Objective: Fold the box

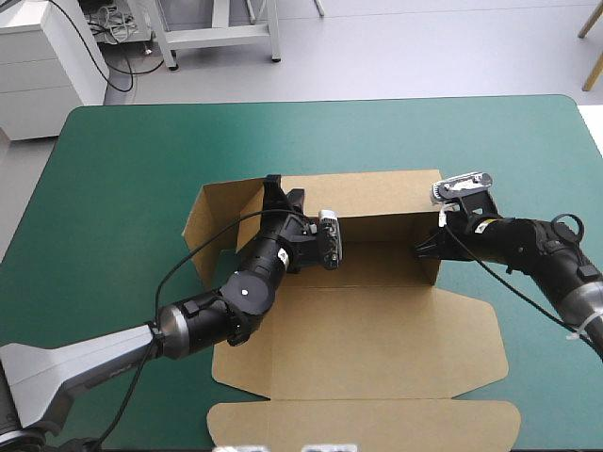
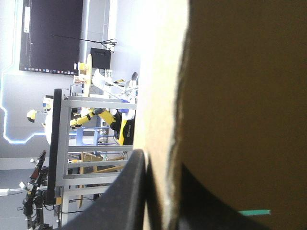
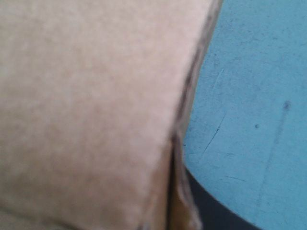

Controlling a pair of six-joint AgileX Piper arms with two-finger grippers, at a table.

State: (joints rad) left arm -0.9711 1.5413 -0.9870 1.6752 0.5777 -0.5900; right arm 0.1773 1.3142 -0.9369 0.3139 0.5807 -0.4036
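The left hand [image 1: 283,196] pinches the raised rear wall of the brown cut-board box [image 1: 377,339] near its left corner, board between both black fingers [image 2: 120,191]. Lid panel lies flat on the teal-green surface [image 1: 122,188] on the near side of both hands. The right hand [image 1: 424,247] pinches the wall's right end, one finger visible against the board
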